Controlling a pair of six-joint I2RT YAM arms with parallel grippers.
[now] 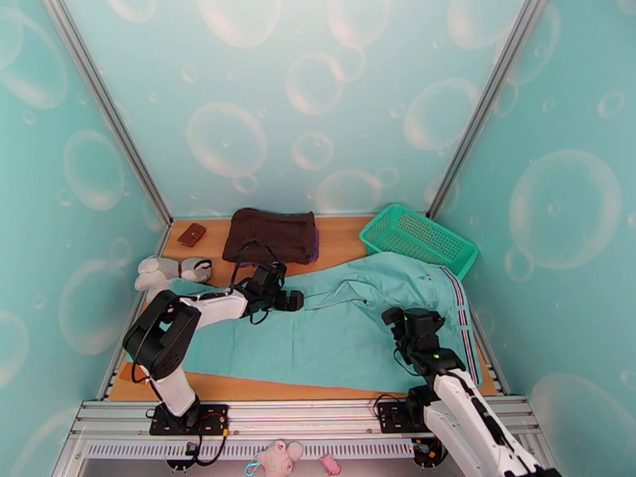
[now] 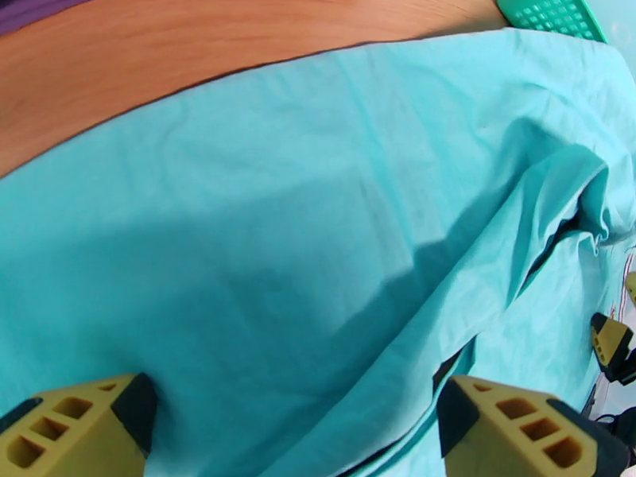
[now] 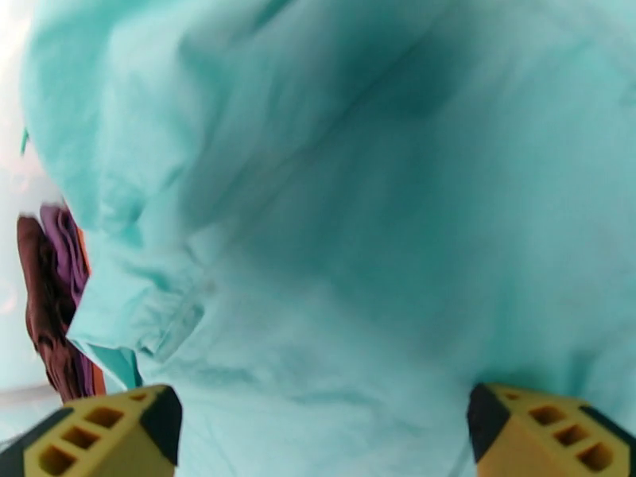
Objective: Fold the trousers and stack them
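We take the trousers point(image 1: 350, 335) as our landmark: they lie spread open across the wooden table point(image 1: 338, 240), legs running out to the left and the striped waistband point(image 1: 463, 312) at the right end.

Just past their left end sits a pale plush toy point(image 1: 168, 272), and beyond that, further back, a small brown case point(image 1: 191, 234).

Over the left half of the trousers, near their far edge, we see the left gripper point(image 1: 292, 300). In its wrist view the left gripper point(image 2: 298, 427) has its yellow fingers spread wide above the teal cloth, with nothing between them.

Behind the trousers' middle lies a dark brown folded garment point(image 1: 269, 234) with a purple layer under it, apart from the teal cloth.

Over the right half of the trousers, toward the waistband, hangs the right gripper point(image 1: 395, 316). Its own camera shows the right gripper point(image 3: 318, 435) gaping just as wide over rumpled cloth, gripping nothing.

Behind the waistband end a green mesh basket point(image 1: 419, 240) rests tilted, just beside the trousers.
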